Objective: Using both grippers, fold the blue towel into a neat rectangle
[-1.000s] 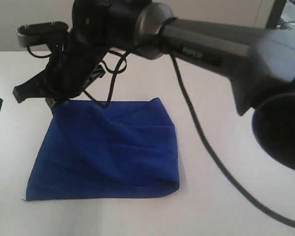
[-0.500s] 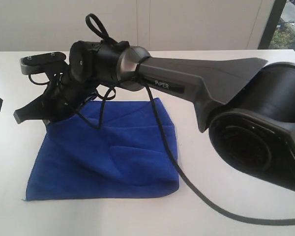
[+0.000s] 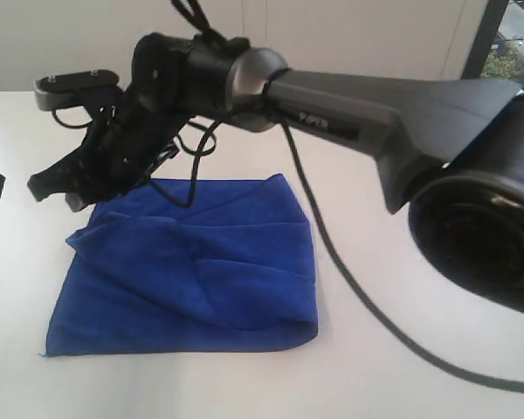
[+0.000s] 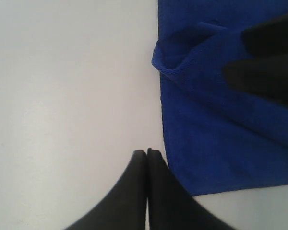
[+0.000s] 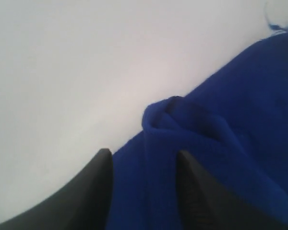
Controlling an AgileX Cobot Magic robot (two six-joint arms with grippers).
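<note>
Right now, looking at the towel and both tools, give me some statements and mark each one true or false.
1. The left tool is shut with nothing between its jaws. True.
2. The blue towel is spread out in a single flat layer. False: it is folded over itself, with creases and a bunched corner.
3. The right tool has its jaws apart. True.
4. The left tool sits over the middle of the towel. False: it is over the bare table, just beside the towel's edge.
</note>
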